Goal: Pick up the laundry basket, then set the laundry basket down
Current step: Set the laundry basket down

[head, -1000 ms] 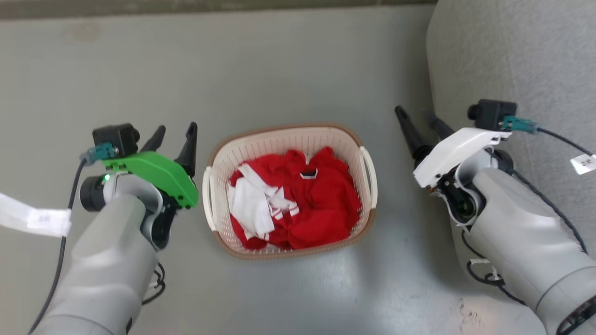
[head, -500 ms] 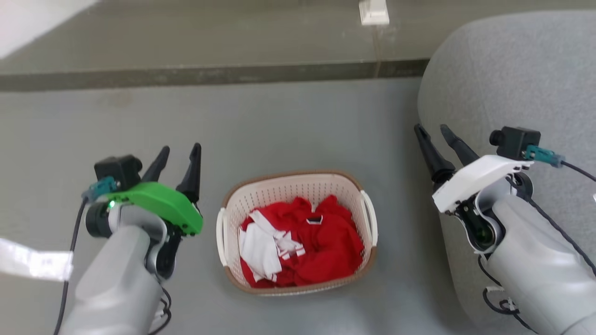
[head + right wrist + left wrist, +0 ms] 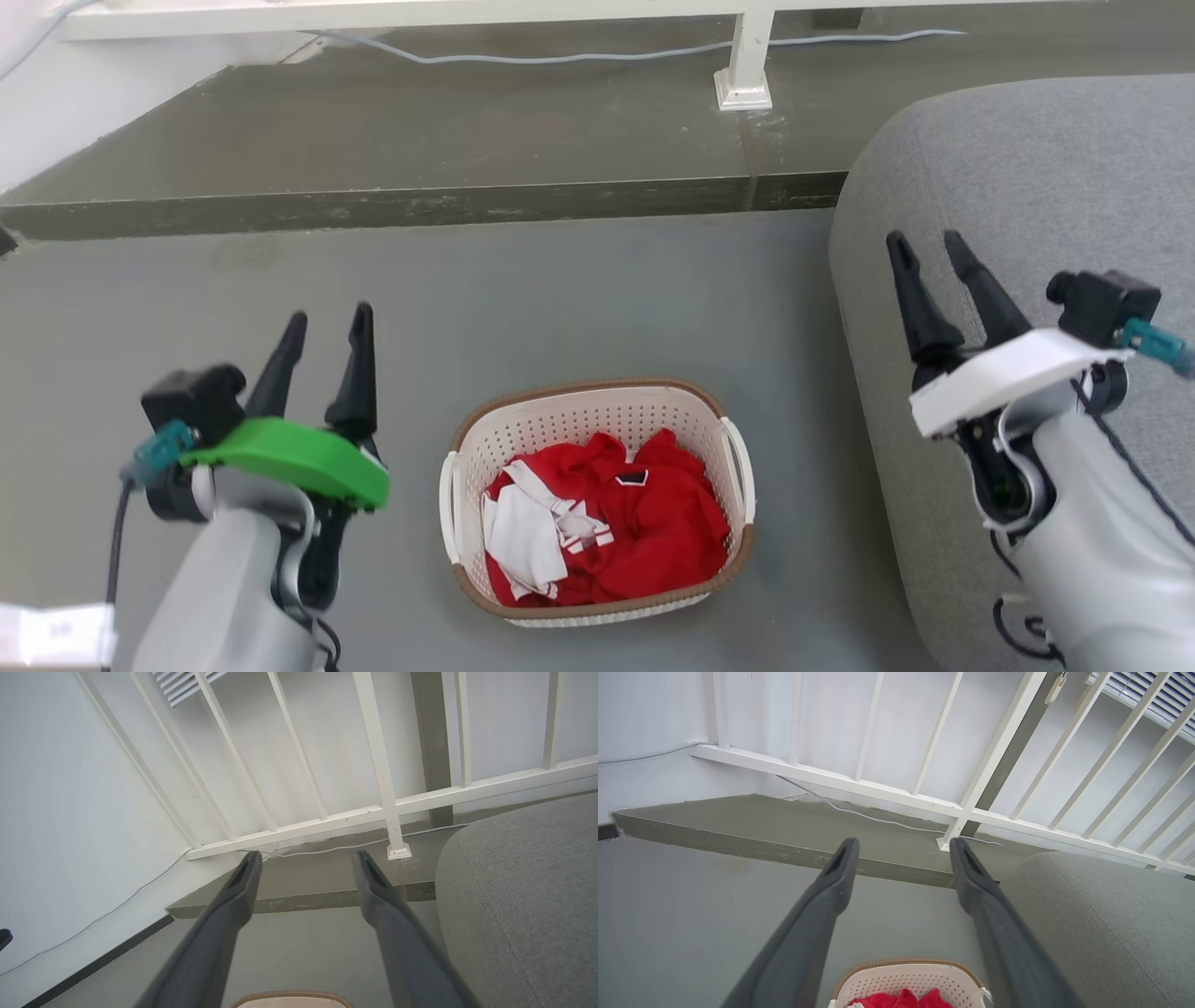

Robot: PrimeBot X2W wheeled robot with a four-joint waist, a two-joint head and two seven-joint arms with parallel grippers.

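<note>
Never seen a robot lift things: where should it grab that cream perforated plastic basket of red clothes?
Probably the white loop handles of the cream perforated plastic basket: left gripper from its left, right gripper from its right. They jut from opposite sides, and it sits upright between the open grippers.

The bottom edge of my left wrist view cuts off the laundry basket (image 3: 896, 985); only its far end shows. From my head, red and white clothes (image 3: 644, 532) hide the basket's floor. The white tag (image 3: 56, 633) in the bottom corner is cut off too, and it seems to have print, too small to read.
</note>
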